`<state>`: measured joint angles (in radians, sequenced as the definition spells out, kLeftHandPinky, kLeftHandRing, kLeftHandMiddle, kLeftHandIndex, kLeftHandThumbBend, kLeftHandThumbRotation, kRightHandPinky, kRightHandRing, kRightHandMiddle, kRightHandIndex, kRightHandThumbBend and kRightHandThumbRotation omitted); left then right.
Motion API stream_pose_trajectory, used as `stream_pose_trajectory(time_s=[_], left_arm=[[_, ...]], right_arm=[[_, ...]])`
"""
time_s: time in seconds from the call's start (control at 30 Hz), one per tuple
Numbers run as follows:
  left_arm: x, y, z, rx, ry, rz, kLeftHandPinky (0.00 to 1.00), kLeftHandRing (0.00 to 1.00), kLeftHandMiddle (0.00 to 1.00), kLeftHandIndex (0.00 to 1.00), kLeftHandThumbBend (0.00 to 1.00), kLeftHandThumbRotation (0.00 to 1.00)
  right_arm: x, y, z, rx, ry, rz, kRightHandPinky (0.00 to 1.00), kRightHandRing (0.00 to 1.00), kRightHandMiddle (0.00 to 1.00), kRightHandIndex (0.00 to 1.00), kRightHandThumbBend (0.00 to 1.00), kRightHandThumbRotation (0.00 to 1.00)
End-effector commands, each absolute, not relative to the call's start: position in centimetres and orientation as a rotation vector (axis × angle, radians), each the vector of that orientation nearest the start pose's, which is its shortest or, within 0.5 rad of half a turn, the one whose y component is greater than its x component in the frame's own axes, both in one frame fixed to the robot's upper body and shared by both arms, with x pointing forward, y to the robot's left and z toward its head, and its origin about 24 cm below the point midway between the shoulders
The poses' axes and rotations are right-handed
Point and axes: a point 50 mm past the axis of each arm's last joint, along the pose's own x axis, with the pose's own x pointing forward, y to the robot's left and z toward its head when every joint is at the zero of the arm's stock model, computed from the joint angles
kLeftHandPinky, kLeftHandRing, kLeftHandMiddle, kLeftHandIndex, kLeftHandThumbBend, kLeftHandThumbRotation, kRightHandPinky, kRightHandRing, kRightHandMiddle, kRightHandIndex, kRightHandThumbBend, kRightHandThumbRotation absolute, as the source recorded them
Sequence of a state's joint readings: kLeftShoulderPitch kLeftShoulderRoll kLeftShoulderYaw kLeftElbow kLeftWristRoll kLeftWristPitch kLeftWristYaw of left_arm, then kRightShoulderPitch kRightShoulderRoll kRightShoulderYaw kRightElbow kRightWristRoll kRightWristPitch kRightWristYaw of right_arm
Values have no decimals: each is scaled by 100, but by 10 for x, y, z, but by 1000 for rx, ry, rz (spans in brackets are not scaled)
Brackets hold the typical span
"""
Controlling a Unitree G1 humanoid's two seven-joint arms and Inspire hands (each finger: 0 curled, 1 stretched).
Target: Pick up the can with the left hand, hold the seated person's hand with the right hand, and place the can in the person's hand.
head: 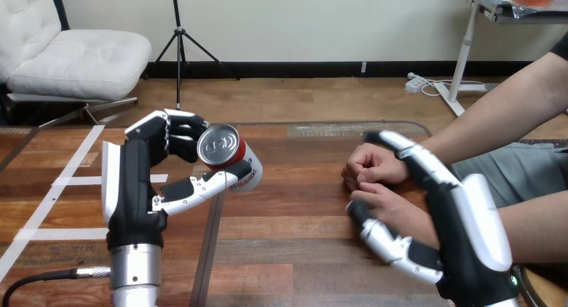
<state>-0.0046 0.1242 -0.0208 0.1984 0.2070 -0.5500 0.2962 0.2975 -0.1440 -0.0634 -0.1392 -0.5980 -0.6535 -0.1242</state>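
Note:
A red and white can (226, 155) hangs tilted above the table, its silver top facing me. My left hand (130, 186) is shut on it, fingers behind the can and thumb across its near side. At the right, the person's two hands rest on the table as loose fists, one farther (370, 165) and one nearer (395, 210). My right hand (469, 240) is open beside them. Its nearly straight fingers (418, 158) lie over the farther wrist and its thumb (378, 236) sits below the nearer fist. I see no grasp on either hand.
The wooden table (281, 253) has white tape lines (74, 179) at its left. The person's forearms (509, 119) come in from the right edge. Bare table lies between the can and the person's hands.

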Motion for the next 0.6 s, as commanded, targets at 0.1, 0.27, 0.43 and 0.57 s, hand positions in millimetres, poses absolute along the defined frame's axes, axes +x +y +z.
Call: stream_pose_trajectory(time_s=[0.1, 0.27, 0.43, 0.57], left_arm=[[245, 166, 77, 238, -519, 172, 39, 42, 45, 43, 73, 0], [245, 166, 76, 246, -524, 174, 40, 42, 44, 43, 74, 0], [245, 165, 76, 235, -525, 170, 39, 41, 44, 43, 75, 0], [245, 164, 75, 234, -523, 168, 39, 41, 44, 43, 74, 0]], right_arm=[[183, -182, 99, -1075, -484, 60, 89, 92, 93, 91, 66, 41], [186, -189, 104, -1199, -426, 53, 90, 92, 92, 90, 71, 37], [189, -194, 108, -1256, -356, 47, 91, 92, 91, 88, 75, 28], [192, -198, 111, -1298, -299, 56, 93, 93, 92, 88, 75, 23]])
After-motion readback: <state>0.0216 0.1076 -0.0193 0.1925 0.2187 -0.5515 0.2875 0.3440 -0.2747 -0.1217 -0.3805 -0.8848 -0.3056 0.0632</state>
